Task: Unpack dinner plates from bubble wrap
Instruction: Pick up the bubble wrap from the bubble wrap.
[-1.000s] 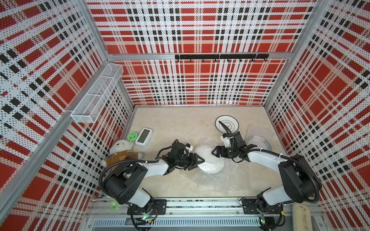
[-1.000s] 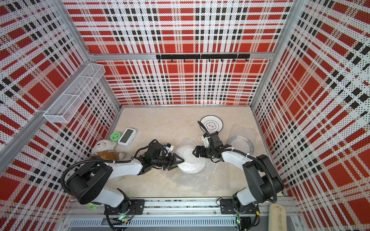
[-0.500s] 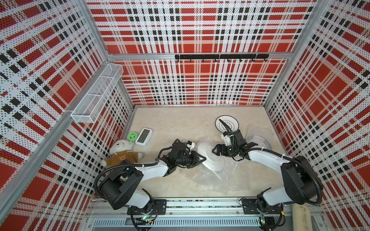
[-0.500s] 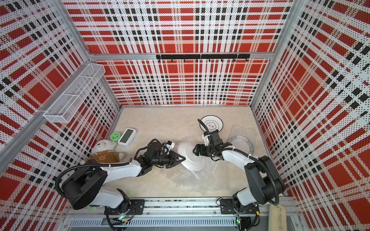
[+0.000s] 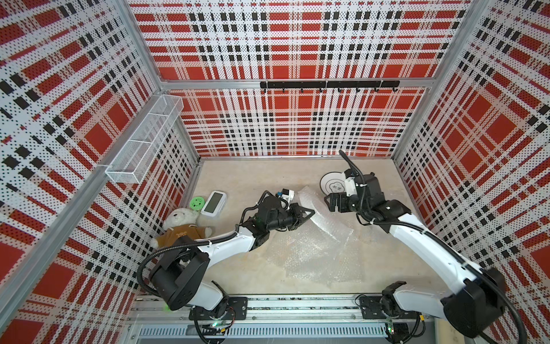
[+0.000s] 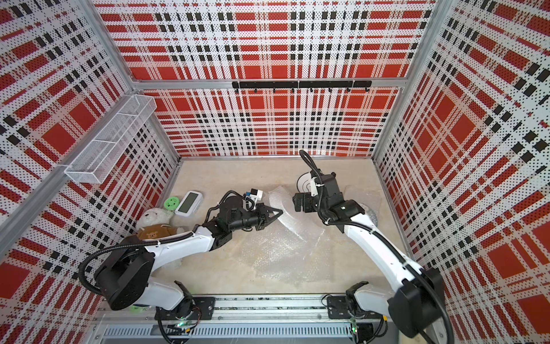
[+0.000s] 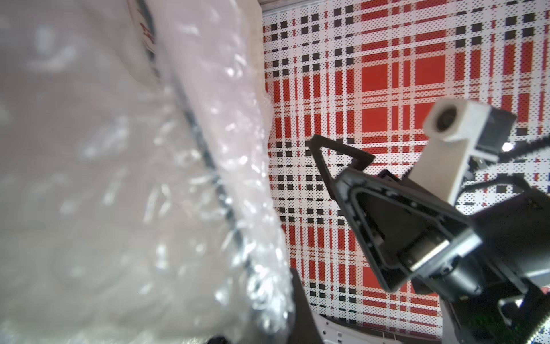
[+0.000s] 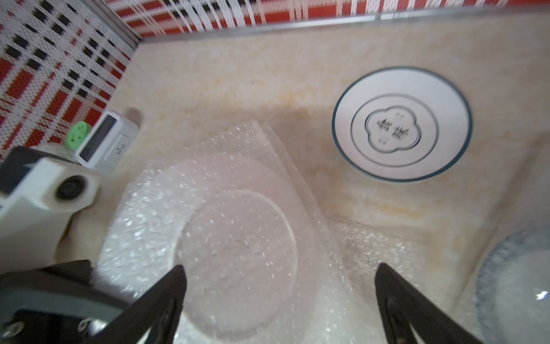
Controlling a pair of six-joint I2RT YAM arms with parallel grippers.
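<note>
A dinner plate in bubble wrap [image 5: 311, 201] [image 6: 281, 202] stands tilted up on its edge at mid table. My left gripper [image 5: 310, 212] [image 6: 278, 213] is shut on its near edge; in the left wrist view the wrap [image 7: 134, 178] fills the left half of the picture and a dark rim shows through it. My right gripper [image 5: 332, 203] [image 8: 281, 272] hangs open just right of it, and this wrapped plate [image 8: 238, 238] lies beyond the spread fingers. A bare white dinner plate [image 8: 401, 125] [image 5: 330, 184] with a dark rim lies at the back. Another wrapped plate [image 8: 520, 283] [image 6: 370, 216] lies at the right.
Loose bubble wrap sheets [image 5: 321, 253] cover the table's front middle. A teddy bear [image 5: 181, 226], a white digital clock [image 5: 214, 202] and a small green disc [image 5: 197, 202] sit by the left wall. A wire basket [image 5: 143, 143] hangs on that wall.
My left gripper has shut on the wrapped plate's edge and tipped it up from flat. My right gripper has opened wider and drawn back towards the bare plate.
</note>
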